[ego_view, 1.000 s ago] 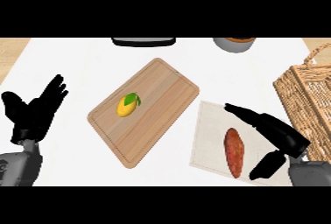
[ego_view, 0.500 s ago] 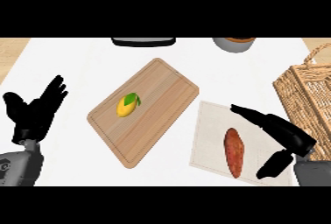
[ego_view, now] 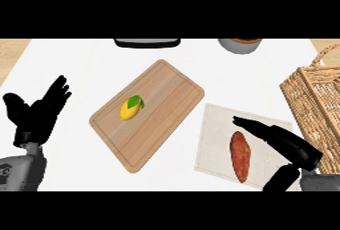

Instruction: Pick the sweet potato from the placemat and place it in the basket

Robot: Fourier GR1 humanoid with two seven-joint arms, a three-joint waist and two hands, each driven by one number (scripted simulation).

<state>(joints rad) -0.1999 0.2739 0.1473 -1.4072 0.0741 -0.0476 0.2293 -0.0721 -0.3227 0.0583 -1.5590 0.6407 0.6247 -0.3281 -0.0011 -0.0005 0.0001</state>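
Note:
An orange-brown sweet potato [ego_view: 239, 155] lies lengthwise on a pale placemat [ego_view: 216, 139] at the lower right of the counter. My right hand [ego_view: 285, 143] hovers open just to its right, fingers stretched toward the upper left above the mat and thumb hanging low near the lower edge; nothing is held. A wicker basket [ego_view: 319, 101] with a handle stands at the right edge, beyond the mat. My left hand [ego_view: 36, 112] rests open at the left edge, fingers up.
A wooden cutting board [ego_view: 159, 103] lies tilted in the middle with a yellow mango [ego_view: 130, 108] on it. A dark tray [ego_view: 147, 42] and a grey bowl [ego_view: 240, 45] sit at the far edge.
My right hand has shifted slightly left and down, closing in beside the sweet potato. The left hand and all objects stay where they were.

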